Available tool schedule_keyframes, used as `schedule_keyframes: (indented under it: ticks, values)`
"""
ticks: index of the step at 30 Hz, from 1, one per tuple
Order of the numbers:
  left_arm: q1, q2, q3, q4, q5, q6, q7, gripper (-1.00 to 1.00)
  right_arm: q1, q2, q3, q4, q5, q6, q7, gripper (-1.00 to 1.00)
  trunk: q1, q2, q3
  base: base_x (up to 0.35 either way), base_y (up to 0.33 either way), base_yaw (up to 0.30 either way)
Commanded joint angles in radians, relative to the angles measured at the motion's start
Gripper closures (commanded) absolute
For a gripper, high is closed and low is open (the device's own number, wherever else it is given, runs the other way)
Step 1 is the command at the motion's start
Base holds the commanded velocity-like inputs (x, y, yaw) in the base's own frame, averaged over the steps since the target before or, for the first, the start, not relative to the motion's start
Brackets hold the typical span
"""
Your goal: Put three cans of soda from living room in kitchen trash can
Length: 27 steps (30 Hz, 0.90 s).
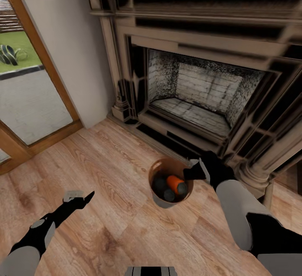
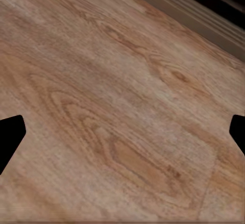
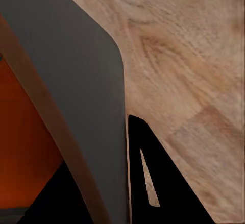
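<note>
Bin: tash can (image 1: pixel 157 167) held over plank floor (image 1: pixel 117 209) by fireplace (image 1: pixel 201 95), soda cans (image 1: pixel 175 183) inside.
R pincer (image 1: pixel 196 171): clamped on bin rim.
L pincer (image 1: pixel 82 197): fingers apart, over floor.

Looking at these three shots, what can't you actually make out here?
- Soda cans inside the trash can, head view: one orange side shows; the rest are dark shapes in shadow, so the count is unclear.
- Right pincer, head view: a dark blur at the pail's rim; the right wrist view is too close to confirm a grip.
- Left pincer: all but the fingertips cut off by the left wrist view's edges.
</note>
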Motion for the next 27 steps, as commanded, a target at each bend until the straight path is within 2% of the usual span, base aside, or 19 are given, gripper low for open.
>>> schedule_keyframes:
  ticks: [1,4,9,14,16,27]
  values:
    - [0.0,0.0,0.0,0.01,0.0,-0.01,0.003,-1.0,-0.002,-0.006,-0.014,0.023,-0.058,0.007,0.006,1.0,0.0,0.0,0.0,0.0,0.0,0.0]
    - [0.001,-0.001,0.0,0.023,0.0,-0.028,0.01,-1.0,-0.026,-0.035,-0.031,0.152,-0.059,0.007,0.007,1.0,0.0,0.0,0.0,0.0,0.0,0.0]
    - [0.001,-0.001,0.0,0.026,0.001,-0.036,0.012,-1.0,-0.088,-0.063,-0.035,0.275,-0.059,0.007,0.007,1.0,0.0,0.0,0.0,0.0,0.0,0.0]
    - [0.001,-0.001,0.0,0.027,0.0,-0.038,0.013,-1.0,-0.103,-0.086,-0.035,0.303,-0.06,0.007,0.008,1.0,0.0,0.0,0.0,0.0,0.0,0.0]
    - [0.001,-0.001,0.0,0.027,0.0,-0.038,0.013,-1.0,-0.105,-0.096,-0.035,0.307,-0.06,0.007,0.008,1.0,0.008,-0.014,-0.006,0.0,0.0,0.0]
    - [0.001,-0.001,0.0,0.026,0.0,-0.038,0.011,-1.0,-0.106,-0.104,-0.034,0.306,-0.059,0.007,0.008,1.0,0.05,-0.091,-0.041,0.0,0.0,0.0]
